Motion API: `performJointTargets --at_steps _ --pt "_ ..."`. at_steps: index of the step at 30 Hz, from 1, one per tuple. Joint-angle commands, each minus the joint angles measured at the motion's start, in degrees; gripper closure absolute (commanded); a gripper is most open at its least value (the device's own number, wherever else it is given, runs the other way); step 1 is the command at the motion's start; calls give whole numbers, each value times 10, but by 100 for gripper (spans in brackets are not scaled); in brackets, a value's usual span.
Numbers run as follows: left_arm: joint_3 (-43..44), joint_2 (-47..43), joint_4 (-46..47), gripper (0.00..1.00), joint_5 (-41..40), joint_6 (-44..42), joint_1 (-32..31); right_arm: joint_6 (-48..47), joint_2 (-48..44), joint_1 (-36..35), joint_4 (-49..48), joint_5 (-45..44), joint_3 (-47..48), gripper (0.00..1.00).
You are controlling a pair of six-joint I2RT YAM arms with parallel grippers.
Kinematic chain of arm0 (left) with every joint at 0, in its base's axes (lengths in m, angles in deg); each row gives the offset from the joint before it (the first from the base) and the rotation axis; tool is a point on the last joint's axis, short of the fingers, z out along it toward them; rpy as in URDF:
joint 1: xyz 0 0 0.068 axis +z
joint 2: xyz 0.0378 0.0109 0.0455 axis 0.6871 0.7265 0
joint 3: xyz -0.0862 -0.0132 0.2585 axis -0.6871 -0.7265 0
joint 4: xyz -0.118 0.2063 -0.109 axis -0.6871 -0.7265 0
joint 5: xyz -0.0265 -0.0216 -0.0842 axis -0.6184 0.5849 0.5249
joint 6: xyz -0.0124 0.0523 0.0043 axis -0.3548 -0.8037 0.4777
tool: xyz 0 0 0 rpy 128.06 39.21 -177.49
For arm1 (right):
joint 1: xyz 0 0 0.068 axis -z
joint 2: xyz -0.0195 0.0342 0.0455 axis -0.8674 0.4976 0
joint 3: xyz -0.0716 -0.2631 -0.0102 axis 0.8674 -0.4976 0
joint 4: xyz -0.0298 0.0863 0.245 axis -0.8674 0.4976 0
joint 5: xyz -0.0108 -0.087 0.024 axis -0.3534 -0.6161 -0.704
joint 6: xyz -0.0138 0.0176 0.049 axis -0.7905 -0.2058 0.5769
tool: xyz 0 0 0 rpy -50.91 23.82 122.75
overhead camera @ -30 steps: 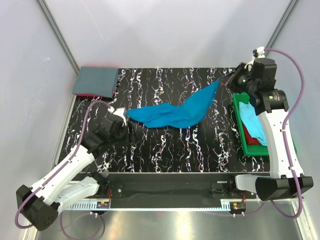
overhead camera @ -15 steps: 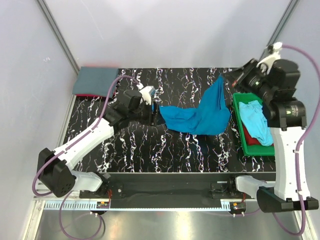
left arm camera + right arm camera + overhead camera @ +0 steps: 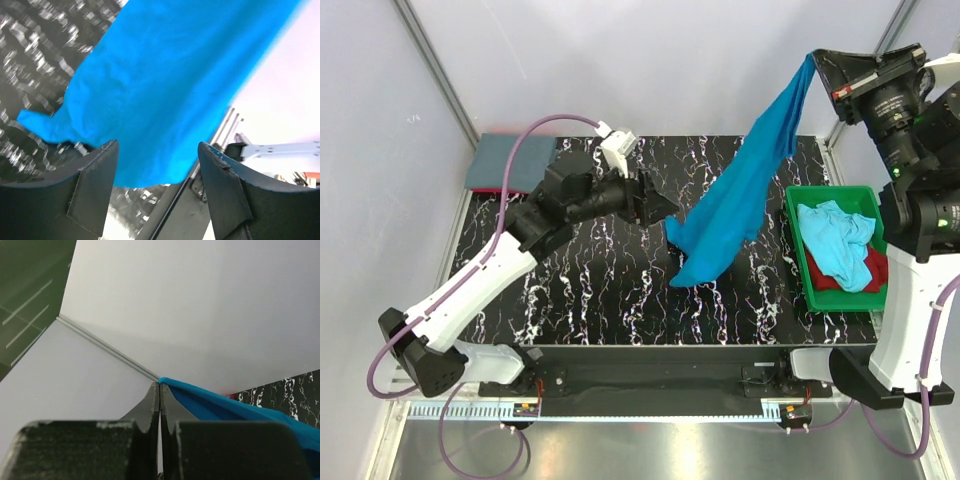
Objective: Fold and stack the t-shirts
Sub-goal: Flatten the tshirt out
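The turquoise t-shirt (image 3: pixel 745 180) hangs stretched on a slant. Its long axis runs from high at the far right down to the left, and its lower end is over the middle of the table (image 3: pixel 590 290). The right gripper (image 3: pixel 160 390) has its jaws clamped together on the shirt's top corner. The left gripper (image 3: pixel 156 147) is just left of the lower end, jaws apart, with the cloth just beyond its fingertips.

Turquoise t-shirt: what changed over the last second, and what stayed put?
The right pincer, shut on one corner, rose and hoisted most of the turquoise t-shirt off the table; it now hangs steeply. The left pincer swung right after the trailing end, jaws open, gripping nothing. Unchanged: the folded grey t-shirt at the far-left corner, the aqua t-shirt and red t-shirt in the green tray.
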Motion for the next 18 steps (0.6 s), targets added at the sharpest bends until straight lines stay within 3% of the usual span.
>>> performJointTargets --at_steps 1,12,18 --pt "33 19 34 29 -17 -15 -31 47 -6 2 -41 -54 -37 100" --pt "6 153 117 20 -122 -64 -131 39 -24 2 -52 -91 -101 100" --pt "13 236 187 16 -119 -69 -168 28 -28 2 -54 -111 -127 100"
